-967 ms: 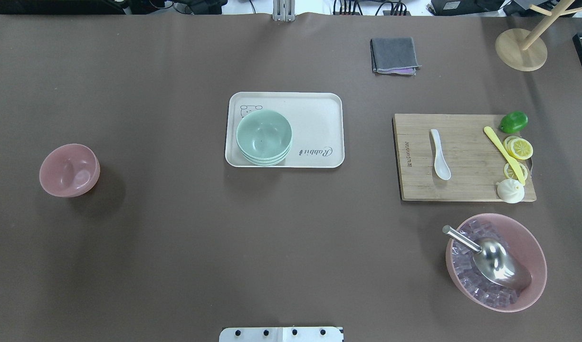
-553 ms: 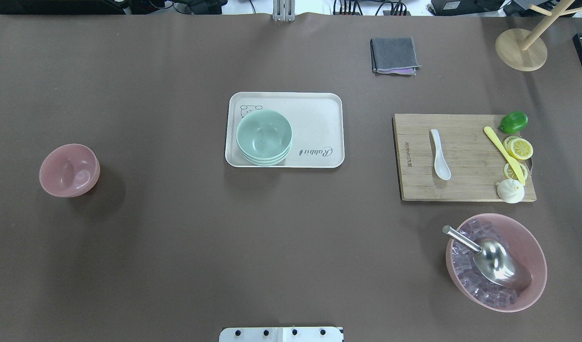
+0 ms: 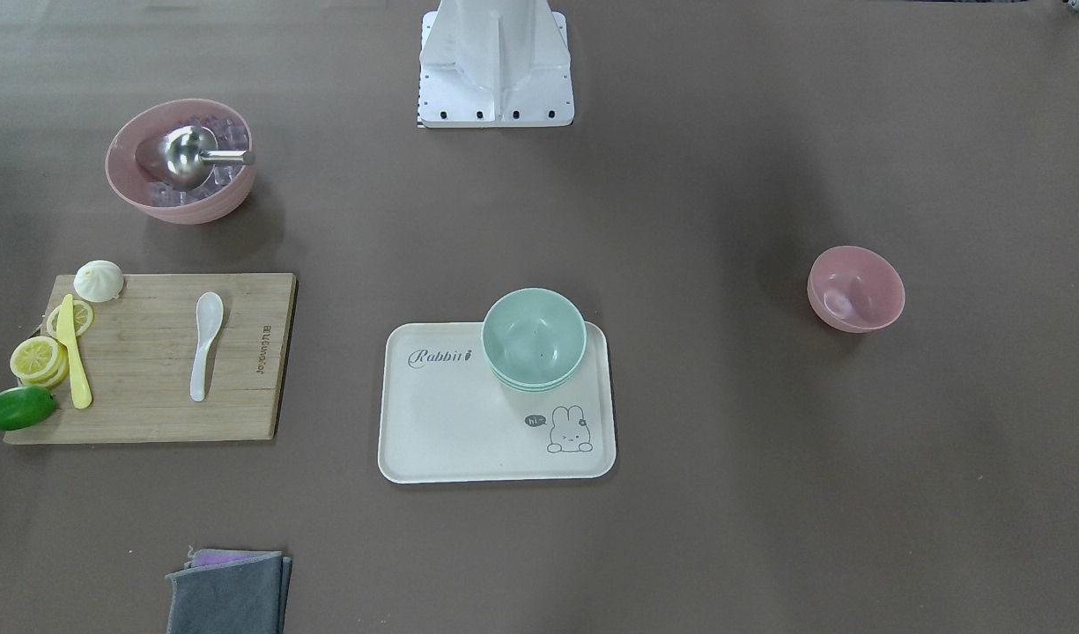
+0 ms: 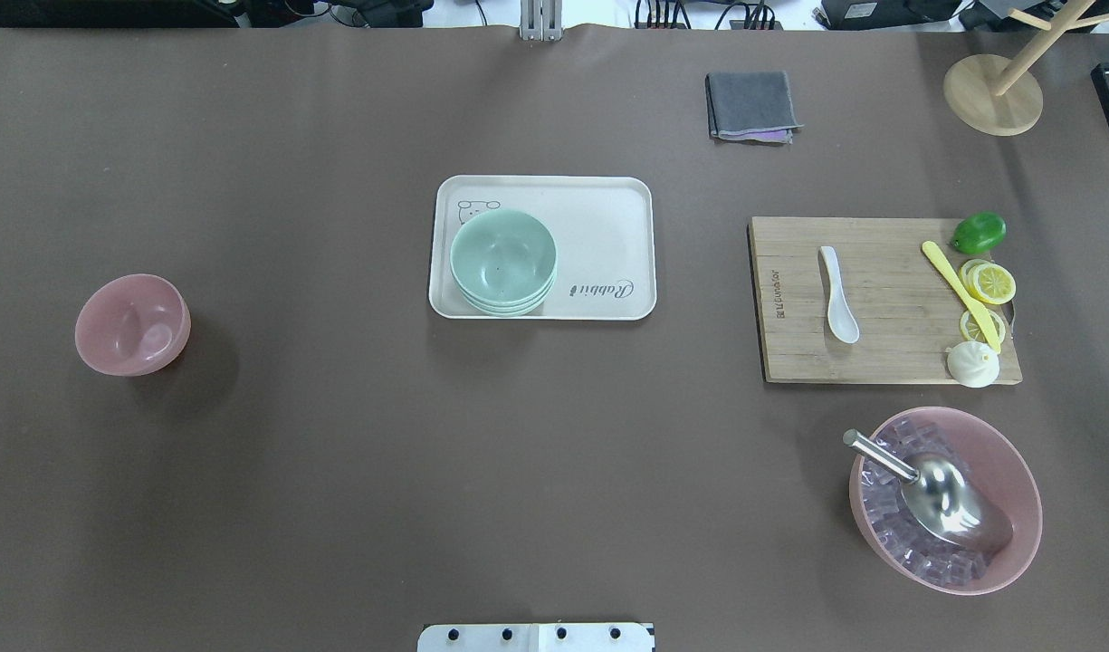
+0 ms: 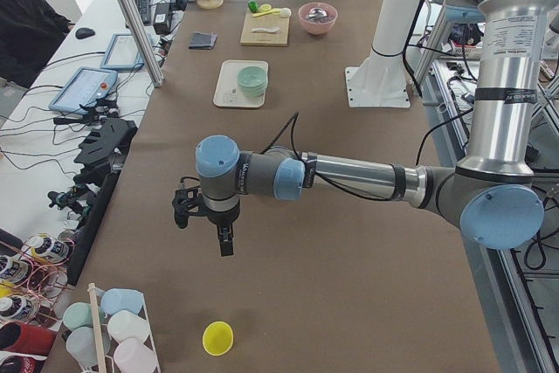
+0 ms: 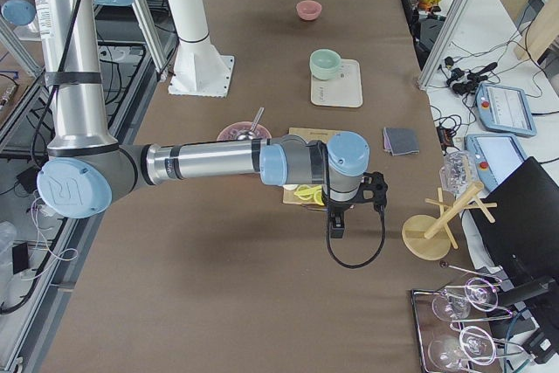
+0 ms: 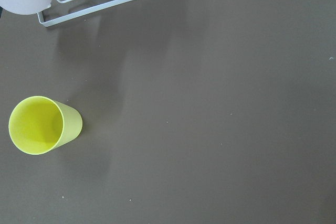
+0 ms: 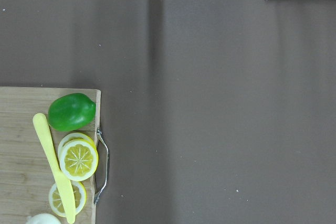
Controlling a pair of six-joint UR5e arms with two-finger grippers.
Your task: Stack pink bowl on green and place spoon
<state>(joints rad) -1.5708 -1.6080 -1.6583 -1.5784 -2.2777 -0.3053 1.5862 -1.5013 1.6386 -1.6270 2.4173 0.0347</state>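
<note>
A small pink bowl (image 4: pixel 132 324) stands alone on the table's left side, but at the right in the front-facing view (image 3: pixel 855 288). A stack of green bowls (image 4: pixel 502 261) sits on the left part of a cream tray (image 4: pixel 608 222). A white spoon (image 4: pixel 837 294) lies on a wooden cutting board (image 4: pixel 880 358) at the right. My left gripper (image 5: pixel 224 245) shows only in the exterior left view, hanging above the table's left end beyond the pink bowl; I cannot tell its state. My right gripper (image 6: pixel 335 226) shows only in the exterior right view, above the table past the board's outer end; I cannot tell its state.
A large pink bowl (image 4: pixel 1016 471) of ice cubes with a metal scoop stands in front of the board. A lime (image 4: pixel 978 233), lemon slices, a yellow knife and a bun lie on the board. A grey cloth (image 4: pixel 751 106), a wooden stand (image 4: pixel 992 94) and a yellow cup (image 7: pixel 41 125) are further out.
</note>
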